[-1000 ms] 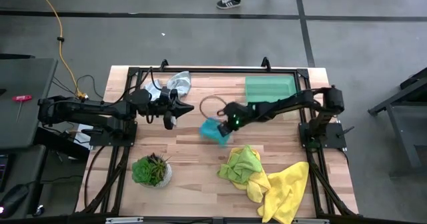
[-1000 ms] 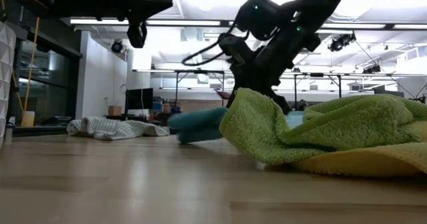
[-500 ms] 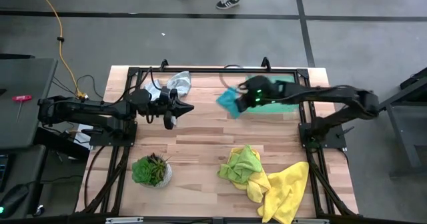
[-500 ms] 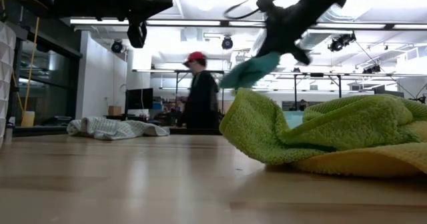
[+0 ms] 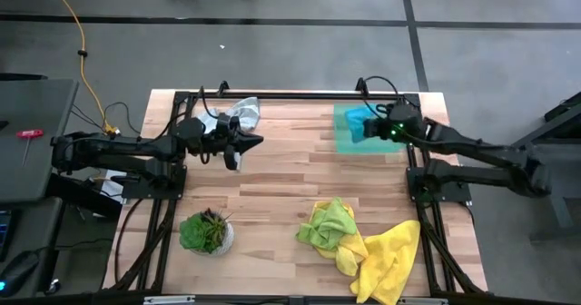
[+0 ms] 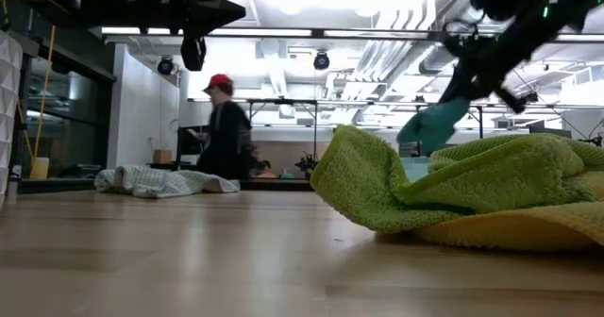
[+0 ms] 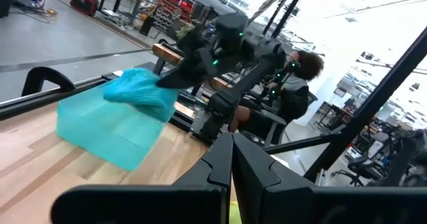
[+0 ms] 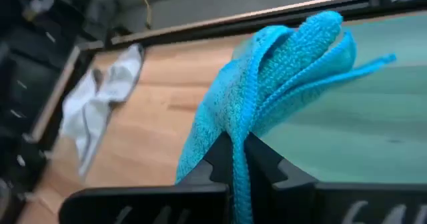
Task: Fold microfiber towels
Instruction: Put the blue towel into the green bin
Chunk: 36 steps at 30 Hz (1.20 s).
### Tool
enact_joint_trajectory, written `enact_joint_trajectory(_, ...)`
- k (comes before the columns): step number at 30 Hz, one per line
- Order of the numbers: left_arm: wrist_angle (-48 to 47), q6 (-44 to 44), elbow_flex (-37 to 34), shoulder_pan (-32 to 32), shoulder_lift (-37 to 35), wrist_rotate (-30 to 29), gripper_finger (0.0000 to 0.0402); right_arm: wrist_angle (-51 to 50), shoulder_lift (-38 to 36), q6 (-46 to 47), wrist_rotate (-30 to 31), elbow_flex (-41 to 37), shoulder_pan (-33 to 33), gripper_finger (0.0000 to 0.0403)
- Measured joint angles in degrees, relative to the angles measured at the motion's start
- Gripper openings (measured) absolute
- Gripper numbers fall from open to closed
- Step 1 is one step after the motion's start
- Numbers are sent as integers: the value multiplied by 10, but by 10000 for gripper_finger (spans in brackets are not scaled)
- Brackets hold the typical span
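A bunched teal microfiber towel [image 5: 360, 123] is gripped between the closed fingers of the right hand [image 5: 375, 129] and held above the flat green rectangular tray [image 5: 349, 140] at the far right of the wooden bench [image 5: 272, 205]. The left hand [image 5: 252, 142] is held closed and empty above the bench near a crumpled pale grey-white towel [image 5: 238, 113]. A lime green towel [image 5: 331, 221] and a bright yellow towel [image 5: 388, 260] are heaped together at the near right.

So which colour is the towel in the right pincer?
Teal towel, clearest in the right wrist view, held by the right pincer.
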Motion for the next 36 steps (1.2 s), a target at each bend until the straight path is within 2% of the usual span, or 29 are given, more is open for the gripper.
enact_joint_trajectory(5,0,0,0,0,0,0,0,287,41,-5,-55,-110,-74,0)
enact_joint_trajectory(8,0,0,0,0,0,0,0,368,65,6,-102,-145,-112,0)
enact_joint_trajectory(15,0,5,0,0,0,0,0,385,146,11,-142,-169,-145,0)
enact_joint_trajectory(25,0,5,0,0,0,0,0,390,277,60,-165,-117,-147,0)
enact_joint_trajectory(36,0,5,0,0,0,0,0,232,368,31,-166,5,-145,0)
